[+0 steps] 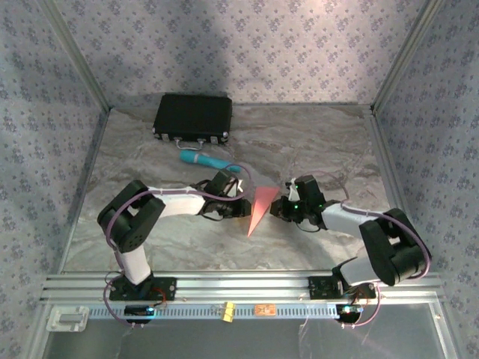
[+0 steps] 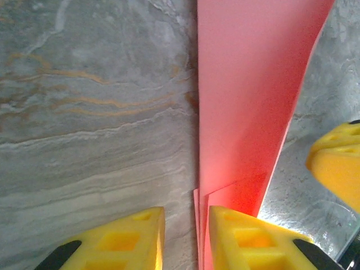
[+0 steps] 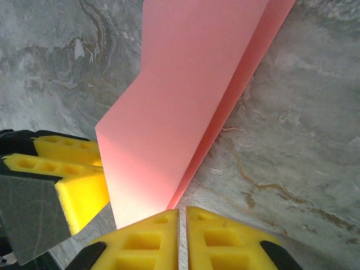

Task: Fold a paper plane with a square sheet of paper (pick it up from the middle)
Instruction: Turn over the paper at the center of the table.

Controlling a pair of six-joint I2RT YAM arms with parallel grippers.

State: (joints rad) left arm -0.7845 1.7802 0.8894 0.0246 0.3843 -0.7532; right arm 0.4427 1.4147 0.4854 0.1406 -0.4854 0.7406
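The salmon-pink sheet of paper (image 1: 262, 208) is folded into a narrow pointed paper-plane shape, resting on the table between both grippers. My left gripper (image 1: 239, 208) is on its left side. In the left wrist view the paper's layers (image 2: 253, 84) run down into the gap of the left gripper (image 2: 185, 214), lying against the right finger (image 2: 247, 236); bare table shows between them and the left finger. My right gripper (image 1: 282, 209) is on the paper's right side. In the right wrist view its jaws (image 3: 180, 212) are slightly apart and empty, just short of the paper's (image 3: 180, 101) folded edge.
A black case (image 1: 192, 118) lies at the back left with a teal cylinder (image 1: 209, 159) just in front of it. Patterned walls close in the marble table on three sides. An aluminium rail (image 1: 239, 288) runs along the near edge.
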